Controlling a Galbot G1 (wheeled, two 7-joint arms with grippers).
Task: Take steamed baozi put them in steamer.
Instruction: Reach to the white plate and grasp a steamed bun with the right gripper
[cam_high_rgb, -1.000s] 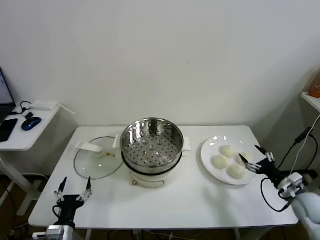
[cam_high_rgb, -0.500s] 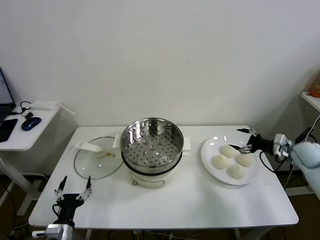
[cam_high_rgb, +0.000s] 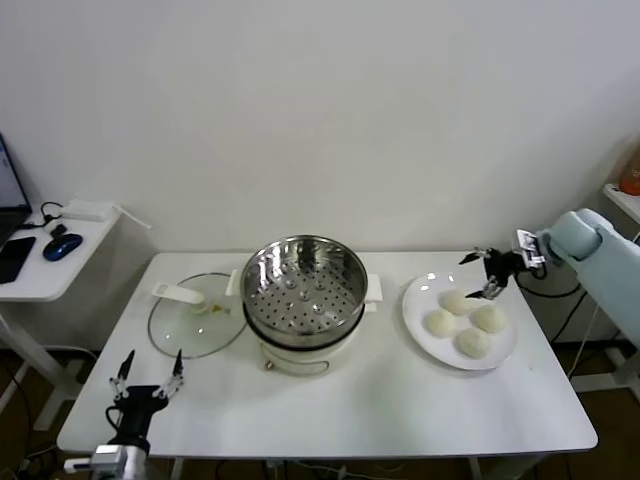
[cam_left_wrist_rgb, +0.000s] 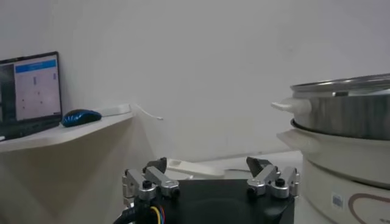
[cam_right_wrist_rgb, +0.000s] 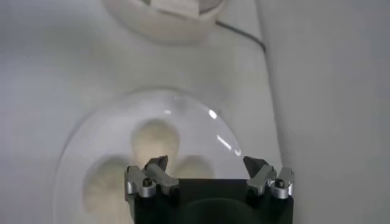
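Right claw (cam_high_rgb: 488, 272) hangs with jaws apart above the far edge of the white plate (cam_high_rgb: 418, 318), empty, lined up for a pick, I judge. Four baozi (cam_high_rgb: 455, 302) sit there, near the counter's right edge. Centre counter, the steamer (cam_high_rgb: 303, 285) stands uncovered, ready, glass lid (cam_high_rgb: 195, 318) beside it. Left claw (cam_high_rgb: 148, 386) idles spread at the near-left corner.

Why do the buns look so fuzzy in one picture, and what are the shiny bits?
In the right wrist view the steamed baozi are soft and blurry, smeared by that camera's motion, while the open right gripper is crisp; bright glints sit on the white plate. In the head view the buns look clearer, and the steamer gleams with light reflections.
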